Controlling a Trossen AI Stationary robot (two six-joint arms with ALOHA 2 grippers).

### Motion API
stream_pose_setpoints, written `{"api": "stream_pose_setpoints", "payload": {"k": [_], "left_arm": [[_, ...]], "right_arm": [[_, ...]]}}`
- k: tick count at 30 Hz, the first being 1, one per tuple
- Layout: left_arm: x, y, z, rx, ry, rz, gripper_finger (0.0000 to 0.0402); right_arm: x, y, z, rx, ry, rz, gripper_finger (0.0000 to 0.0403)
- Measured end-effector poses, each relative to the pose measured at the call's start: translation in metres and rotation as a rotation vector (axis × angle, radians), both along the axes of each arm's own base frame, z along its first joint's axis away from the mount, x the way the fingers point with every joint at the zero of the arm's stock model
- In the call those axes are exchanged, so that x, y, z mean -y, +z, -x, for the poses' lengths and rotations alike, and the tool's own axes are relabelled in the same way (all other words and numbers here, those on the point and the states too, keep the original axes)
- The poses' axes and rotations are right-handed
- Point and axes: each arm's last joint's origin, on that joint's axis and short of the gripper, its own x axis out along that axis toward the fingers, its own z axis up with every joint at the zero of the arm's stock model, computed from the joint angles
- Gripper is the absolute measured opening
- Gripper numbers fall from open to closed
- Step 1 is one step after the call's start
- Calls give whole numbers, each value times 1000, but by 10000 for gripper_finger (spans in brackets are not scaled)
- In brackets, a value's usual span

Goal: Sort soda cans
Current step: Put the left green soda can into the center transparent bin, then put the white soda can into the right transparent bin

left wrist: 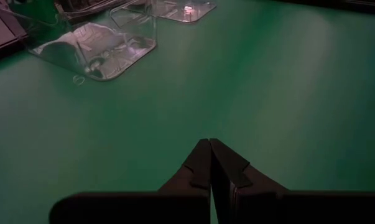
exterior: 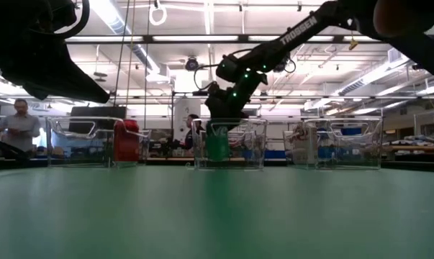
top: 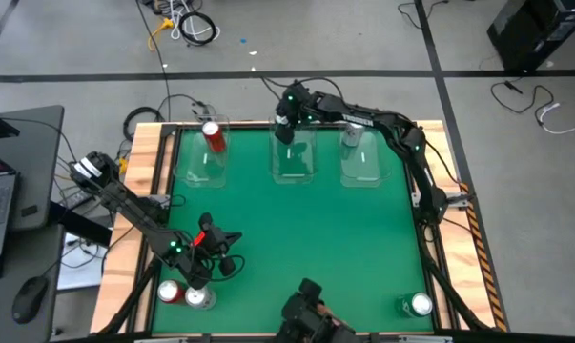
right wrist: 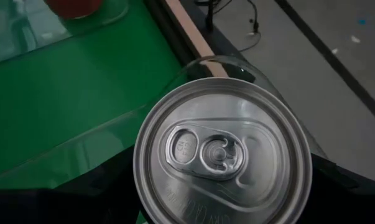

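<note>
done: red can (top: 212, 135) in left bin (top: 199, 167), silver can (top: 350, 136) in right bin (top: 374, 168) | now: my right fingers (top: 284, 127) open around green can (exterior: 217, 146) in middle bin (top: 296, 168) | left fingers (left wrist: 210, 163) closed, empty | left, I judge: three cans (top: 183, 294) on near surface (top: 297, 229)

Metal, plastic, felt-like mat

A can's brushed silver metal top (right wrist: 221, 152) is gleaming; clear glossy plastic bins (top: 295, 160) are glinting on the matt green table cover (top: 297, 229), framed in pale wood.
</note>
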Motion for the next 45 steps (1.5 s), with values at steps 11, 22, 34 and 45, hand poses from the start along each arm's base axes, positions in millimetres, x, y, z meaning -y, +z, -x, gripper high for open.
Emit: {"api": "stream_pose_setpoints", "payload": {"k": [11, 22, 34, 45], "left_arm": [[0, 0, 0, -3, -4, 4, 1], [1, 0, -1, -12, -18, 26, 1], [2, -1, -1, -29, -35, 38, 1], [8, 1, -5, -47, -127, 100, 1]], "right_arm": [[-2, -8, -1, -9, 27, -51, 321], [-15, -6, -7, -49, 38, -14, 371], [-46, 49, 0, -44, 62, 83, 358], [-102, 122, 23, 17, 141, 113, 317]]}}
